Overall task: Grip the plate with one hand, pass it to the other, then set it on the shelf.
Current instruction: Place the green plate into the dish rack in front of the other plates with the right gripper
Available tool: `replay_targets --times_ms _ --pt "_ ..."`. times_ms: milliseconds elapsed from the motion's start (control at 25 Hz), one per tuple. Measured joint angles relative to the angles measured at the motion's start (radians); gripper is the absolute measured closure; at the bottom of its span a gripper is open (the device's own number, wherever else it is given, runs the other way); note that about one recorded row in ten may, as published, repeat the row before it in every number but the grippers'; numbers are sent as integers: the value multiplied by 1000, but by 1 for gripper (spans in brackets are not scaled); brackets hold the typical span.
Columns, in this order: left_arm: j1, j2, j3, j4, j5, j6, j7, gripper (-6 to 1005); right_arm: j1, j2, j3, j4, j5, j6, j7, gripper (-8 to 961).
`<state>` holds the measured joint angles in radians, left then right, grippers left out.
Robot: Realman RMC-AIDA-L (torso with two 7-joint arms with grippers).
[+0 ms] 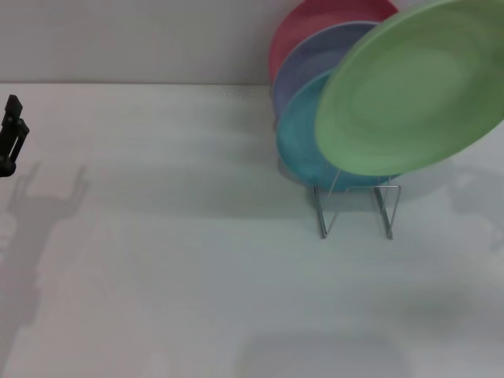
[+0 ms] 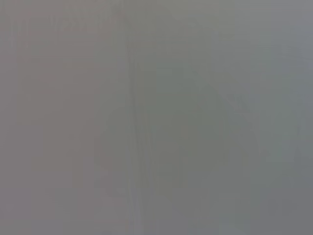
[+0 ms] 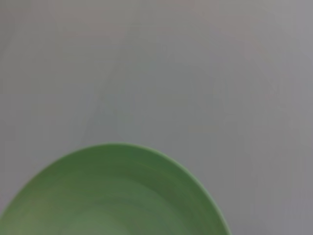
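While green plate hangs tilted before turquoise plate, lavender plate on rack; left pincer far aside, grip state unclear.

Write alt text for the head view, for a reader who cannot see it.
A light-green plate hangs tilted in the air above a silver wire rack that already holds turquoise, lavender and pink plates. The left gripper sits at the far left edge of the white table.

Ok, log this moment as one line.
green plate: raised, tilted, above rack | rack: turquoise, lavender, red plates | left gripper: far left, idle
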<state>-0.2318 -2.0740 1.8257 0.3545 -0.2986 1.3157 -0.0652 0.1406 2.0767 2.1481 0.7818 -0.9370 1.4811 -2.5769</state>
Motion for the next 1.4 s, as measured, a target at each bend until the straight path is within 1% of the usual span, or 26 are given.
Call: replay_targets --times_ms 440,1000,1400 --pt "3 0 47 -2 1 0 1 242 13 3 0 -34 -24 0 -142 934" --pt "3 0 72 -5 1 -2 1 242 34 -1 16 -57 -34 -9 -200 935" --pt "5 0 79 -5 1 -1 1 243 43 -1 16 -101 -53 -19 -217 935"
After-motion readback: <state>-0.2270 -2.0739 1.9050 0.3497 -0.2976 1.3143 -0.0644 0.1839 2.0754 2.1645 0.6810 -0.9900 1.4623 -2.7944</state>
